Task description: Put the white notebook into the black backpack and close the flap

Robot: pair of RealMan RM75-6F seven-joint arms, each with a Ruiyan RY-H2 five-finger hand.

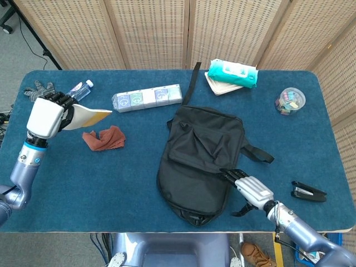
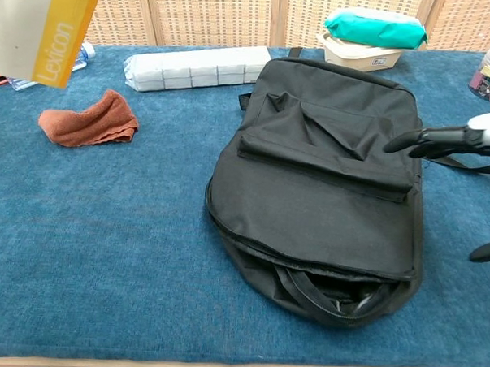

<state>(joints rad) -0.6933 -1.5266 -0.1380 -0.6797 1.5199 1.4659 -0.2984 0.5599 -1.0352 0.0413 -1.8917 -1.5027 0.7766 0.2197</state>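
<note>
Left hand (image 1: 45, 117) grips the white notebook (image 1: 88, 115) aloft; right hand (image 1: 251, 191), fingers spread, reaches the black backpack (image 1: 200, 161). Next, probably, open the flap.

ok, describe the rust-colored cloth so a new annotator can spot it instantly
On the blue table, look left of the black backpack. The cloth lies crumpled just below the white notebook that the left hand holds up. It is the only reddish-brown, soft thing there.
</note>
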